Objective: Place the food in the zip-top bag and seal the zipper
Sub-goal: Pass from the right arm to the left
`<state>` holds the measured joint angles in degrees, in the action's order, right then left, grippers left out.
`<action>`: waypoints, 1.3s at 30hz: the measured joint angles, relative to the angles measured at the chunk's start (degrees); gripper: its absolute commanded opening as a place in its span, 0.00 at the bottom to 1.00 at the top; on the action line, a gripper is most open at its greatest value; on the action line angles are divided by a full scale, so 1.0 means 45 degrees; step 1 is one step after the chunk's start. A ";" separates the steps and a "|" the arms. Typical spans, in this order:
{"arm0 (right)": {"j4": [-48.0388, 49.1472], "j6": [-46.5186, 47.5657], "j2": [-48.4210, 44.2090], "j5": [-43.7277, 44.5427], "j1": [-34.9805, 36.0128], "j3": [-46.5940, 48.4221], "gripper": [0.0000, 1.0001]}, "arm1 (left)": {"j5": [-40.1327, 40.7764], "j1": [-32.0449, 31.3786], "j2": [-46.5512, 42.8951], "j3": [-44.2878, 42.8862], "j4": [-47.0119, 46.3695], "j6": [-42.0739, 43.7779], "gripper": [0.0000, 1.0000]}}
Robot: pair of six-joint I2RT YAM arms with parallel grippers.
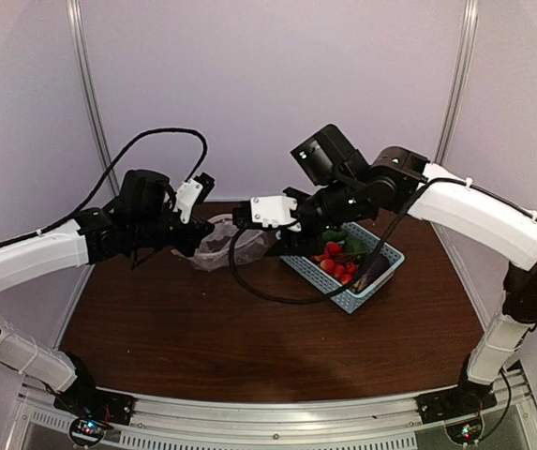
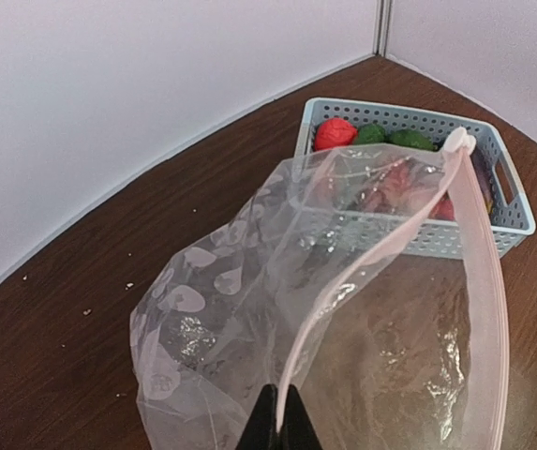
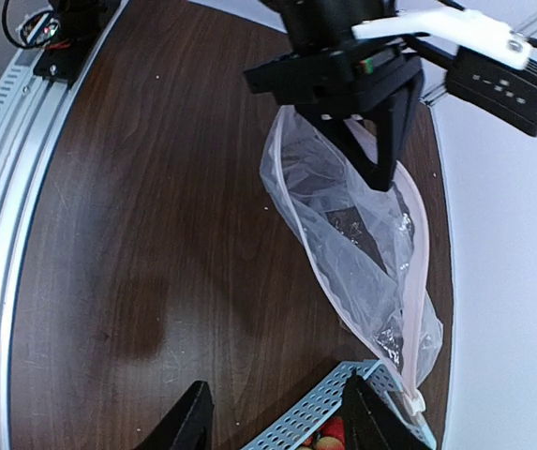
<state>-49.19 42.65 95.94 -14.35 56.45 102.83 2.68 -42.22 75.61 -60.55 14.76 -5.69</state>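
The clear zip-top bag (image 2: 240, 309) with pale spots hangs open near the back of the table; it also shows in the top view (image 1: 219, 241) and the right wrist view (image 3: 362, 234). My left gripper (image 2: 280, 422) is shut on the pale zipper strip (image 2: 338, 295) at the bag's mouth edge. The slider (image 2: 457, 141) sits at the strip's far end by the basket. The food, red strawberries (image 1: 335, 261), green pieces (image 2: 395, 138) and a purple eggplant (image 1: 373, 270), lies in the light blue basket (image 1: 373, 291). My right gripper (image 3: 273, 417) is open and empty over the basket's corner (image 3: 315, 412).
The blue slotted basket (image 2: 512, 211) stands right of the bag at the back right of the brown table (image 1: 249, 347). White walls close in behind. A black cable (image 1: 259, 286) loops down in front of the basket.
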 measured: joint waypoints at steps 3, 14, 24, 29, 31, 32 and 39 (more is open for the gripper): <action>-0.0447 0.0797 0.1355 0.0578 0.0301 0.1336 0.49 | -0.0996 0.0680 -0.0243 0.0063 -0.0126 -0.0539 0.00; -0.0573 0.1661 0.4809 0.1996 0.0597 0.4745 0.46 | -0.3235 0.1311 -0.1146 0.0515 -0.0690 -0.0947 0.00; -0.0510 0.1545 0.3832 0.2045 0.0675 0.2837 0.45 | -0.3614 0.1311 -0.1243 0.1287 -0.0748 -0.0719 0.00; 0.0083 0.0879 0.1098 0.1554 0.0301 -0.0102 0.44 | -0.2375 0.1307 -0.1268 0.1103 -0.0447 -0.0607 0.00; 0.0345 0.0452 -0.0034 0.0996 -0.0408 -0.0991 0.44 | -0.0860 0.1297 -0.1287 0.0699 -0.0112 -0.0447 0.00; 0.0539 0.0155 -0.0466 0.0631 -0.1020 -0.1292 0.44 | -0.0180 0.1297 -0.1311 0.0486 -0.0024 -0.0355 0.00; 0.3152 -0.2589 -0.1768 -0.1229 -0.6130 -0.3929 0.43 | 0.3434 0.1302 -0.1661 -0.0117 -0.0631 0.0860 0.00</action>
<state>-35.00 31.00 87.99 -19.88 28.86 85.14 18.13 -36.36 68.14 -61.08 11.92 -1.83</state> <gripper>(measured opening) 0.437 0.005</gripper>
